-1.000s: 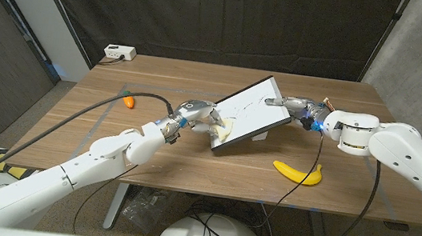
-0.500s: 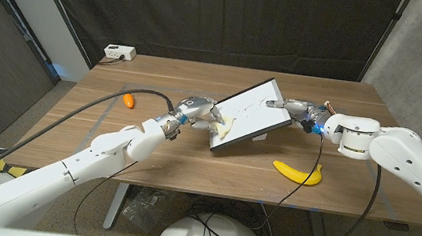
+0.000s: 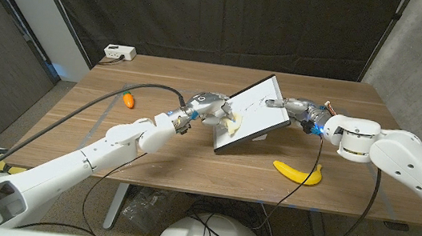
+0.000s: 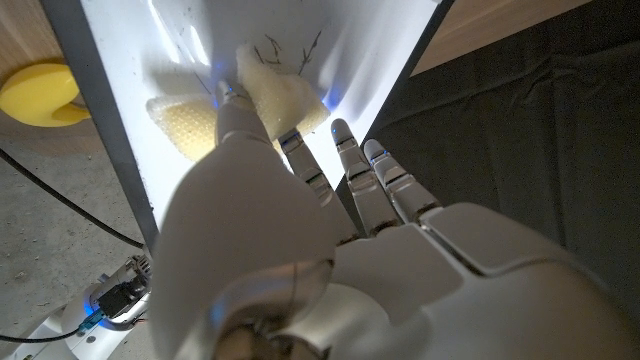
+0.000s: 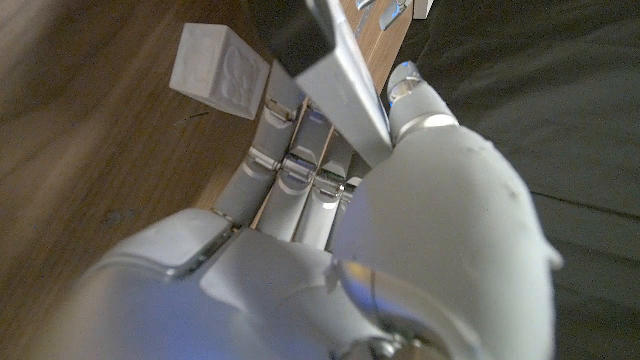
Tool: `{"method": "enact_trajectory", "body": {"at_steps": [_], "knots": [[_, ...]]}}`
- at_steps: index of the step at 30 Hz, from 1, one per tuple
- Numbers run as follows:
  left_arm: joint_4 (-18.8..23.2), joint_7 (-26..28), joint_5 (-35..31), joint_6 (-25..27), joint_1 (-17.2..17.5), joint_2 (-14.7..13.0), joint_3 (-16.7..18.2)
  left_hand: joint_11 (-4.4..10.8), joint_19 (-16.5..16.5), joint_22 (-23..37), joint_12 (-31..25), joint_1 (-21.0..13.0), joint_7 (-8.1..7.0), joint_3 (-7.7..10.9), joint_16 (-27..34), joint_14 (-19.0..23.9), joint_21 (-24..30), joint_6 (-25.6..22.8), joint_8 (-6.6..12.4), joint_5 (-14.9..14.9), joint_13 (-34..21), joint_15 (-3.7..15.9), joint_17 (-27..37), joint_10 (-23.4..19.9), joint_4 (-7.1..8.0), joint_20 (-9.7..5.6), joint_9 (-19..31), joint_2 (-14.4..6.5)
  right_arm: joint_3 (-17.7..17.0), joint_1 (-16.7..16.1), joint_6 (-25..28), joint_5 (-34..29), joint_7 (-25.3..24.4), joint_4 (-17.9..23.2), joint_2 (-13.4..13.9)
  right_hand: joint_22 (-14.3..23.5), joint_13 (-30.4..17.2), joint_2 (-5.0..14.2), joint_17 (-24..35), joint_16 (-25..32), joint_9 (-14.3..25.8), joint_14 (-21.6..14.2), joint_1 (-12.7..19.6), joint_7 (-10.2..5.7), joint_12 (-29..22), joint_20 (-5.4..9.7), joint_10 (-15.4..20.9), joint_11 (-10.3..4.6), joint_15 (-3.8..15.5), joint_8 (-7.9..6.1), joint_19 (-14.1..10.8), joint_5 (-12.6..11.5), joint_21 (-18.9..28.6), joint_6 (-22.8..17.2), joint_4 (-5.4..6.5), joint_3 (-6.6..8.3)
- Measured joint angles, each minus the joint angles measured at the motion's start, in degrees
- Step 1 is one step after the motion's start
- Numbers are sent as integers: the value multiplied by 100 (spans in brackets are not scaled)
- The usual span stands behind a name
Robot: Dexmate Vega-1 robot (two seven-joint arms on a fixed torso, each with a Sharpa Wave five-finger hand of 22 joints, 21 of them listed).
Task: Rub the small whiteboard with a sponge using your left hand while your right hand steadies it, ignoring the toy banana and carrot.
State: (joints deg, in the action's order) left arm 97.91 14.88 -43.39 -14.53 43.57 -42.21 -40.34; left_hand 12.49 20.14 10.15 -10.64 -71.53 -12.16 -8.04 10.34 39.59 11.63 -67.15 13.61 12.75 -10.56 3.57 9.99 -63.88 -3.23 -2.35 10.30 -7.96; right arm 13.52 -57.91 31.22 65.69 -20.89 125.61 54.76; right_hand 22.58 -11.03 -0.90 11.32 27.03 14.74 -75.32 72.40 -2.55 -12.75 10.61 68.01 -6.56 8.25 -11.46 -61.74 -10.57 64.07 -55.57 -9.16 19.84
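Observation:
The small whiteboard (image 3: 254, 110) stands tilted at mid-table, with faint dark marks on its white face (image 4: 370, 50). My left hand (image 3: 209, 106) presses a pale yellow sponge (image 3: 232, 124) against the board's lower left part. In the left wrist view the sponge (image 4: 270, 95) sits under my fingertips, beside the scribbles. My right hand (image 3: 298, 108) grips the board's right edge. In the right wrist view that edge (image 5: 345, 85) runs between thumb and fingers of my right hand (image 5: 300, 240).
A toy banana (image 3: 298, 173) lies near the front edge, right of the board, and is also seen as a yellow toy banana (image 4: 35, 95). A toy carrot (image 3: 128, 100) lies at the left. A white box (image 3: 120, 53) sits at the far left corner. A white block (image 5: 222, 70) is behind the board.
My left hand has slid the sponge up and to the right across the board from its lower left corner. The right hand keeps its hold on the edge.

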Motion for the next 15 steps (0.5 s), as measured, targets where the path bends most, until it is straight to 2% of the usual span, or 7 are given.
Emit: {"method": "enact_trajectory", "body": {"at_steps": [15], "knots": [[-275,440,-238,-247,-479,320,-153,0,0,0,0,-8,1,-24,0,31,0,3,-18,0,2,31,0,1,23,0,-7,-10,-5,-93,-5,60,-73,87,36,0,-11,0,13,0,3,-1,1,1,-28,-1,-8,9,0,-2,-1,0,0,2,-14,65]]}}
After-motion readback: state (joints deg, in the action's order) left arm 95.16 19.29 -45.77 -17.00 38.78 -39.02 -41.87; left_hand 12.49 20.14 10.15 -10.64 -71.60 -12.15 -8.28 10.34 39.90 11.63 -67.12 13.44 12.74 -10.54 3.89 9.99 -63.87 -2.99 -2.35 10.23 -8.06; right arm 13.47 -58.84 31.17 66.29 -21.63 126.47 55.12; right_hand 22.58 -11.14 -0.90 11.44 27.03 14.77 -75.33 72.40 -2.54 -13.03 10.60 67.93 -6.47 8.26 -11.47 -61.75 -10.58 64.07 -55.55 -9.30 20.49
